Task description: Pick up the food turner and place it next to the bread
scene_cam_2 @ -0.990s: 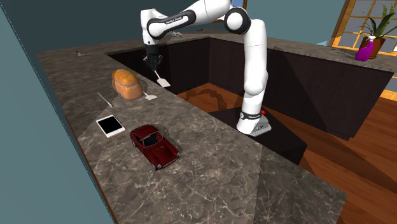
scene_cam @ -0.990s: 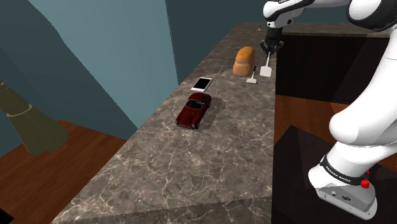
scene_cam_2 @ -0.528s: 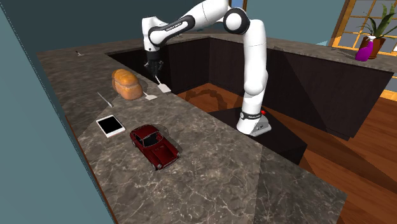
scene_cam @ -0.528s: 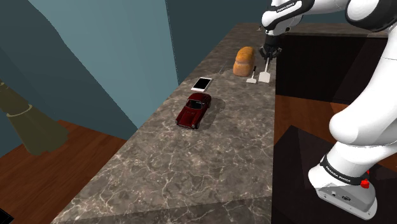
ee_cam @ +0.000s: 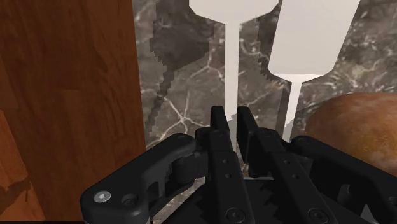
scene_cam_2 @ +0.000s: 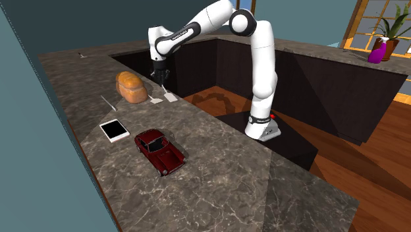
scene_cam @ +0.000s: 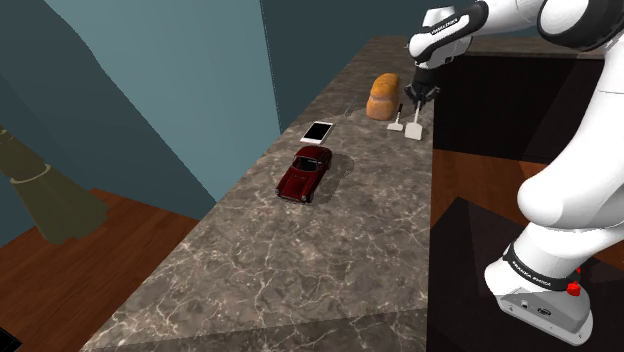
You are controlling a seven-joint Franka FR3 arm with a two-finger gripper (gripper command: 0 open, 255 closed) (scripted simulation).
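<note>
White turner [ee_cam: 232,51] is clasped by its handle in the gripper [ee_cam: 232,119], its long axis running straight out from it, blade held just above the counter [ee_cam: 184,95] near the bread [ee_cam: 356,127].

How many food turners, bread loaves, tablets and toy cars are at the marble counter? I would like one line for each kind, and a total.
Food turners: 2 (held turner in the gripper, loose turner)
Bread loaf: 1
White tablet: 1
Dark red toy car: 1
Total: 5
</note>
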